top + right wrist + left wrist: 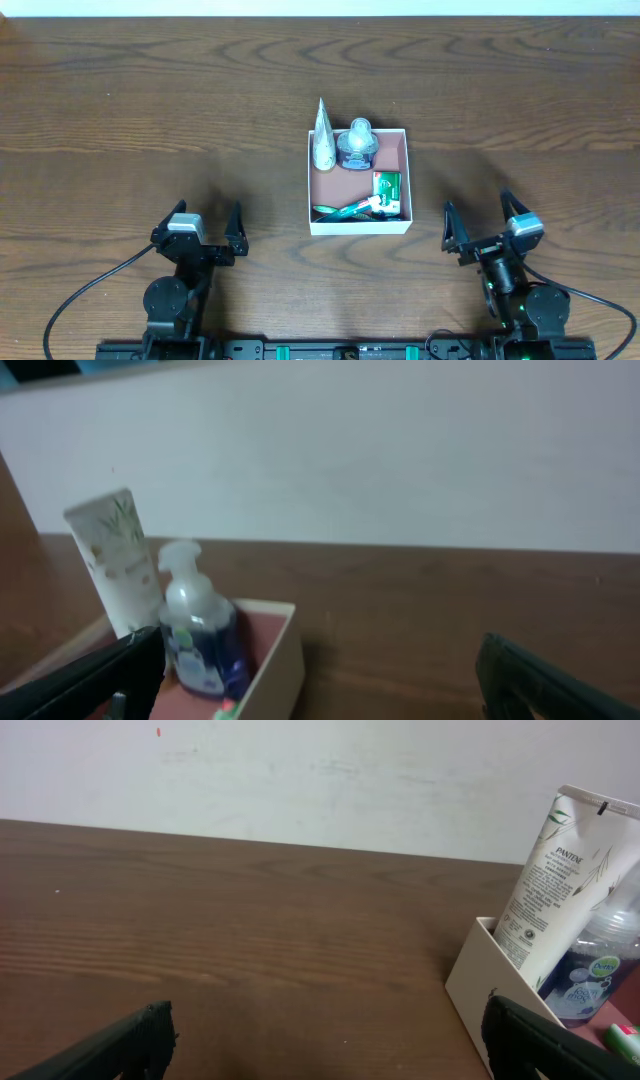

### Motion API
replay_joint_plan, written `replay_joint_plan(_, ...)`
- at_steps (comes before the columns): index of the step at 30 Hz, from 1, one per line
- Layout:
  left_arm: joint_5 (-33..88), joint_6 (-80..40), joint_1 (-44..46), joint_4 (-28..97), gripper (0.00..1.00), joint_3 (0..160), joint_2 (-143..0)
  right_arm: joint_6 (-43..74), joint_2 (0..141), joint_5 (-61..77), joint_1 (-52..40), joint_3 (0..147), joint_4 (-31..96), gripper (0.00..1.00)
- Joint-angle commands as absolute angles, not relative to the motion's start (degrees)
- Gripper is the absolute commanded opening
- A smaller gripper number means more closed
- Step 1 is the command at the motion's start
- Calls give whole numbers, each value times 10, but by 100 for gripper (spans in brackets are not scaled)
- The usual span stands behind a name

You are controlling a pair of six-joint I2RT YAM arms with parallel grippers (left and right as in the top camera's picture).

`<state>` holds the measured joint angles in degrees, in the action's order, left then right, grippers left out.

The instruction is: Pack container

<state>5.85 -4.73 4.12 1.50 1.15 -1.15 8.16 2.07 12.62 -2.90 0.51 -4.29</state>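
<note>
The container, a square white-walled box with a pinkish-brown floor, sits mid-table. In it stand a white tube and a blue pump bottle; a green box and a green toothbrush lie near its front. My left gripper is open and empty, left of the container and nearer the front. My right gripper is open and empty, right of it. The left wrist view shows the container's wall, the tube and open fingers. The right wrist view shows the bottle, tube and open fingers.
The dark wood table spreads all round the container. A white wall runs along its far edge. Black cables trail from both grippers toward the front edge.
</note>
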Motion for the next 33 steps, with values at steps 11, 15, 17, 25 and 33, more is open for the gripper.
replay_joint_plan(11, 69, -52, 38, 36, 98, 3, -13, 3, 3, 101, -29, 3, 35, 99)
replay_joint_plan(15, 69, -52, 38, 36, 98, 3, -13, 1, 3, 101, -29, 3, 34, 99)
replay_joint_plan(17, 69, -52, 38, 36, 98, 3, -13, 1, 3, 101, -28, 3, 34, 99)
replay_joint_plan(25, 69, -52, 38, 36, 98, 3, -13, 1, 3, 101, -14, 3, 34, 99)
replay_joint_plan(33, 69, -52, 38, 36, 98, 3, -13, 1, 3, 101, -14, 3, 34, 99)
